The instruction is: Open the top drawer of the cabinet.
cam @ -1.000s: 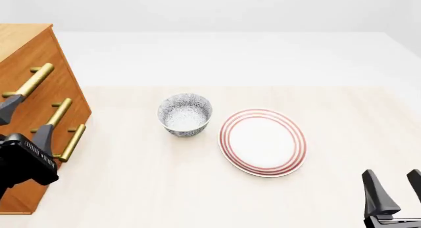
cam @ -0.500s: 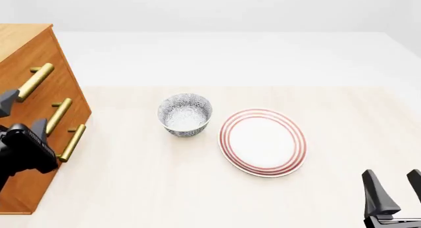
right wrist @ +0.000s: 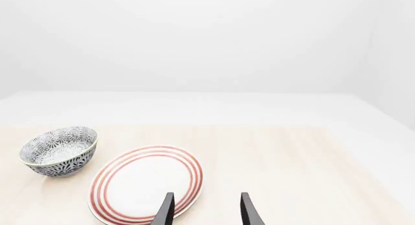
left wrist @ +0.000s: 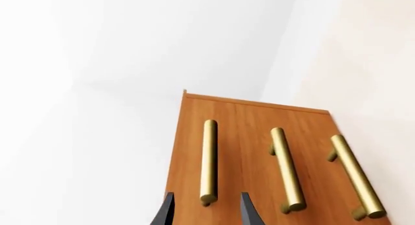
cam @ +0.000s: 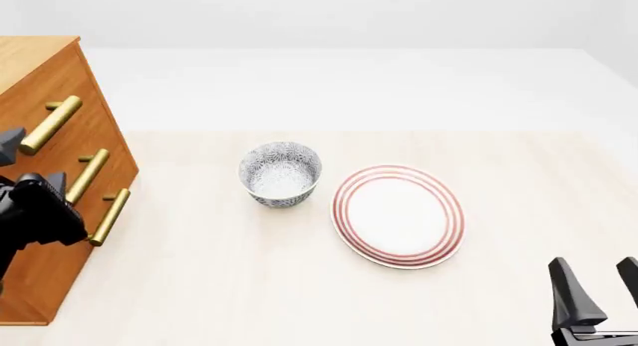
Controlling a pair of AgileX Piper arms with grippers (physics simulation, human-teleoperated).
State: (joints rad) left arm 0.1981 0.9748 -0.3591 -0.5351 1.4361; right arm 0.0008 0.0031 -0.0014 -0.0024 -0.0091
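The cabinet (cam: pixel 35 58) stands at the table's left edge, orange-brown wood with three brass bar handles. The top drawer (cam: pixel 75 84) sits flush with the front, and its handle (cam: pixel 50 125) is the highest. My left gripper (cam: pixel 32 164) is open right at the cabinet front. In the left wrist view its fingertips (left wrist: pixel 167 211) straddle the near end of the top handle (left wrist: pixel 209 162) without touching it, and the left gripper (left wrist: pixel 206 210) holds nothing. My right gripper (cam: pixel 598 279) is open and empty at the near right, also shown in the right wrist view (right wrist: pixel 206 208).
A patterned bowl (cam: pixel 280 173) stands mid-table. A white plate with red rings (cam: pixel 399 215) lies just right of it. The middle handle (cam: pixel 88 178) and the lower handle (cam: pixel 110 217) sit just below the left gripper.
My left gripper has risen along the cabinet front, from beside the middle and lower handles up to the end of the top handle. The right arm has not moved.
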